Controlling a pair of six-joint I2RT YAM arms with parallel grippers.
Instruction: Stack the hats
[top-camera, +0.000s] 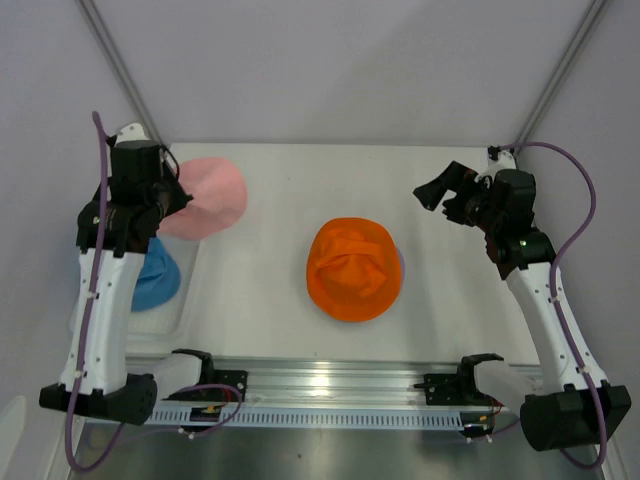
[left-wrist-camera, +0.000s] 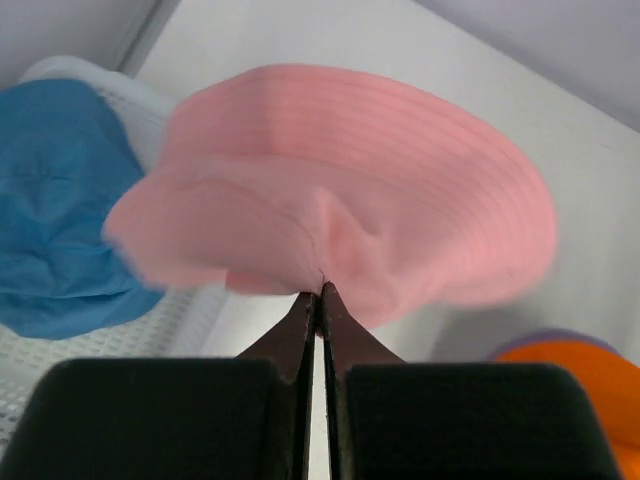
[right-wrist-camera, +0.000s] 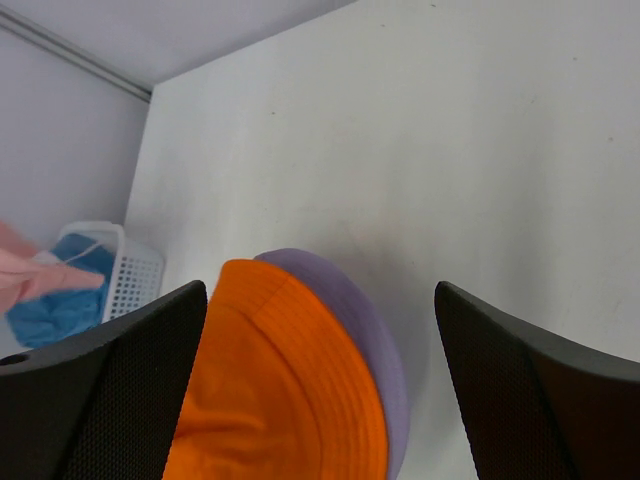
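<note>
The orange hat (top-camera: 352, 270) lies on the lavender hat (top-camera: 400, 262) in the table's middle; only a purple rim shows past it. Both show in the right wrist view, orange (right-wrist-camera: 270, 390) over lavender (right-wrist-camera: 365, 320). My left gripper (top-camera: 172, 196) is shut on the pink hat (top-camera: 210, 197) and holds it lifted at the far left; the left wrist view shows the pinched fabric (left-wrist-camera: 340, 190). The blue hat (top-camera: 155, 275) lies in the white mesh basket (top-camera: 190, 300). My right gripper (top-camera: 432, 196) is open and empty, raised to the right of the orange hat.
The basket stands at the table's left edge, also in the left wrist view (left-wrist-camera: 150, 335) and the right wrist view (right-wrist-camera: 135, 275). A metal rail (top-camera: 330, 385) runs along the near edge. Grey walls close in the back and sides.
</note>
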